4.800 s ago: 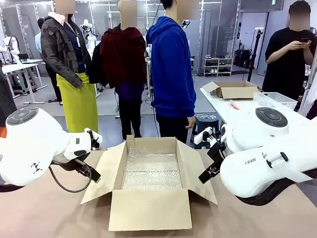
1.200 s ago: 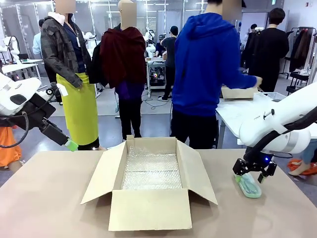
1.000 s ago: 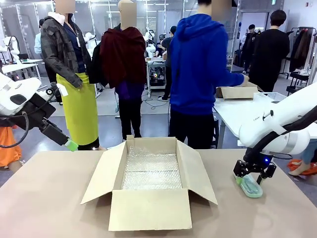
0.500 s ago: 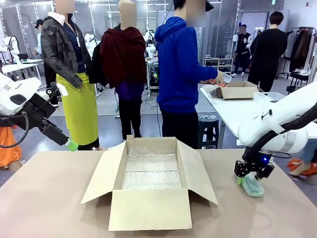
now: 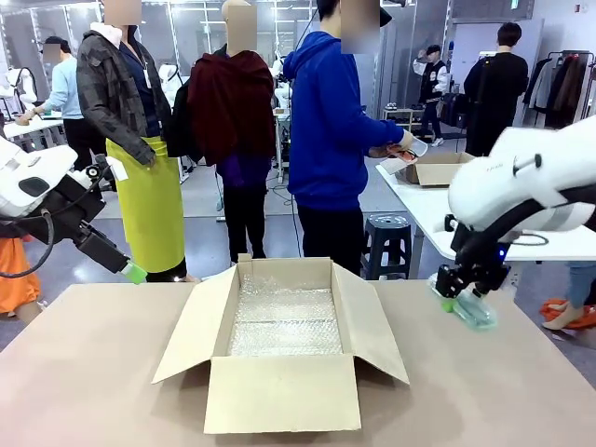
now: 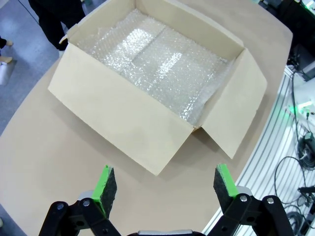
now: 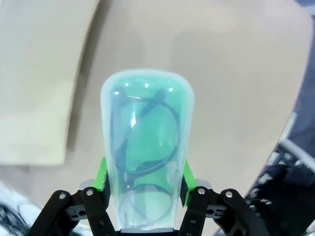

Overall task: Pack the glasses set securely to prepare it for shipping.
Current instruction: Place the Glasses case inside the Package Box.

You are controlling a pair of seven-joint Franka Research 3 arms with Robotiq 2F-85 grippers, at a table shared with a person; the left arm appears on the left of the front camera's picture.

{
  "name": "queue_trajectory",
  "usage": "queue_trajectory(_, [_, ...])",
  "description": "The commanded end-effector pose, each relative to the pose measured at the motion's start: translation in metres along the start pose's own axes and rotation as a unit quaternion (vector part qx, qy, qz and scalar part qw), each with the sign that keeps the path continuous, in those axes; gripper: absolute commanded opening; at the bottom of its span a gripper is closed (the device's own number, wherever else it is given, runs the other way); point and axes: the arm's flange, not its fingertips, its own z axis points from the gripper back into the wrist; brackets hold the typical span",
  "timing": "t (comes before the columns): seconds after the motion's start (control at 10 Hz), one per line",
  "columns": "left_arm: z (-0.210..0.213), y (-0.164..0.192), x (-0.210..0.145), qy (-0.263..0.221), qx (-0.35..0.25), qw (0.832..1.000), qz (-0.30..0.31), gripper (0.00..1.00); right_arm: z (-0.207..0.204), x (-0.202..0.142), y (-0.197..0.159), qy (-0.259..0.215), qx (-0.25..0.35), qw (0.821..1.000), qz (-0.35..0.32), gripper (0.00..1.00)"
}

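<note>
Right wrist view: pale mint-green translucent eyeglass case [image 7: 147,128], oblong with rounded ends; dark-framed spectacles show through the shell. The right gripper [image 7: 144,181] is clamped on it, green pads [image 7: 102,173] pressing both long sides near one end, and the other rounded end projects well past the fingertips. Front view: the case hangs tilted, clear of the tan table [image 5: 93,372], above its right side near the far edge and right of the open cardboard box [image 5: 279,396] lined with bubble wrap [image 5: 284,317]. Half a second ago the case lay on the table under the gripper; now it is raised off it. The left gripper [image 6: 165,184] is spread wide, holding nothing, by the far left corner, at rest.
</note>
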Motion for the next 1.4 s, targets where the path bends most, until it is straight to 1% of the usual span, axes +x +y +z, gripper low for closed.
queue_trajectory(0.0, [0.002, 0.002, 0.0, -0.002, -0.007, 1.0, -0.009, 1.0, 0.03, 0.012, 0.027, 0.029, -0.032, 0.987, 0.153, 0.34])
queue_trajectory(0.1, [0.002, 0.002, 0.0, -0.002, -0.007, 1.0, -0.009, 1.0, 0.045, 0.027, 0.049, 0.039, -0.034, 0.972, 0.229, 0.34])
queue_trajectory(0.2, [0.002, 0.002, 0.0, -0.002, -0.007, 1.0, -0.009, 1.0, 0.056, 0.042, 0.076, 0.053, -0.016, 0.938, 0.341, 0.34])
queue_trajectory(0.3, [0.002, 0.002, 0.0, -0.002, -0.007, 1.0, -0.009, 1.0, 0.06, 0.06, 0.109, 0.057, -0.006, 0.885, 0.461, 0.34])
queue_trajectory(0.4, [0.002, 0.002, 0.0, -0.002, -0.007, 1.0, -0.009, 1.0, 0.061, 0.091, 0.152, 0.059, -0.027, 0.861, 0.504, 0.34])
queue_trajectory(0.5, [0.002, 0.002, 0.0, -0.002, -0.007, 1.0, -0.009, 1.0, 0.06, 0.119, 0.185, 0.047, -0.044, 0.851, 0.522, 0.34])
queue_trajectory(0.6, [0.002, 0.002, 0.0, -0.002, -0.007, 1.0, -0.009, 1.0, 0.053, 0.145, 0.212, 0.049, -0.037, 0.838, 0.543, 0.34])
queue_trajectory(0.8, [0.002, 0.002, 0.0, -0.002, -0.007, 1.0, -0.009, 1.0, 0.02, 0.184, 0.261, 0.078, -0.054, 0.809, 0.58, 0.34])
queue_trajectory(0.9, [0.002, 0.002, 0.0, -0.002, -0.007, 1.0, -0.009, 1.0, 0.001, 0.201, 0.274, 0.086, -0.066, 0.803, 0.585, 0.34])
queue_trajectory(1.0, [0.002, 0.002, 0.0, -0.002, -0.007, 1.0, -0.009, 1.0, -0.022, 0.216, 0.279, 0.092, -0.073, 0.797, 0.593, 0.34])
queue_trajectory(1.1, [0.002, 0.002, 0.0, -0.002, -0.007, 1.0, -0.009, 1.0, -0.044, 0.227, 0.277, 0.096, -0.063, 0.794, 0.598, 0.34])
queue_trajectory(1.2, [0.002, 0.002, 0.0, -0.002, -0.007, 1.0, -0.009, 1.0, -0.064, 0.237, 0.273, 0.077, -0.033, 0.796, 0.599, 0.34])
queue_trajectory(1.3, [0.002, 0.002, 0.0, -0.002, -0.007, 1.0, -0.009, 1.0, -0.085, 0.242, 0.272, 0.064, -0.022, 0.8, 0.596, 0.34])
